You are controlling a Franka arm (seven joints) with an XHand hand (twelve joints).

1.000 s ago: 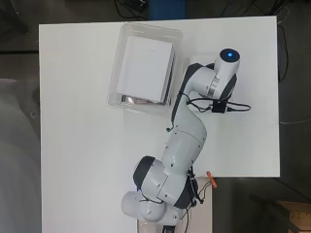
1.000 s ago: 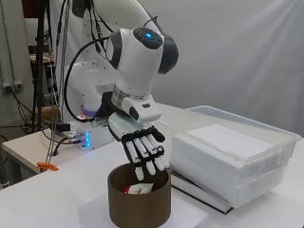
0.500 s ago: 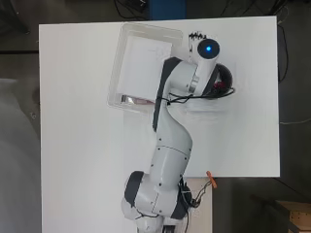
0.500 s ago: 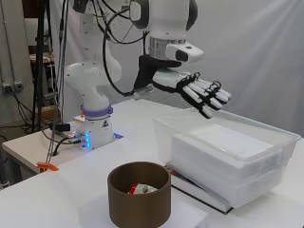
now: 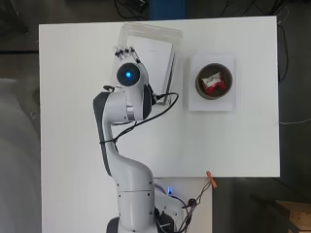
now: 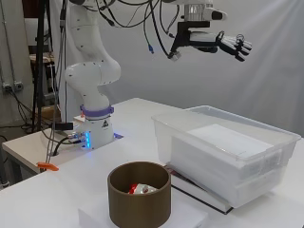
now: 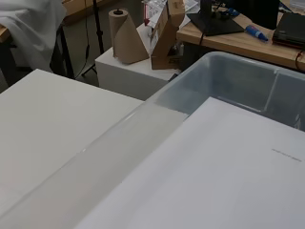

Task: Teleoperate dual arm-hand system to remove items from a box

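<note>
On the table (image 5: 73,121): one clear box (image 6: 223,152), one brown tub (image 6: 138,194).

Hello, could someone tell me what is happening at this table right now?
A white robot arm holds its hand high above the clear plastic box, fingers straight and holding nothing. A white flat item lies inside the box. Beside it, the brown round container holds a red and white item.
</note>
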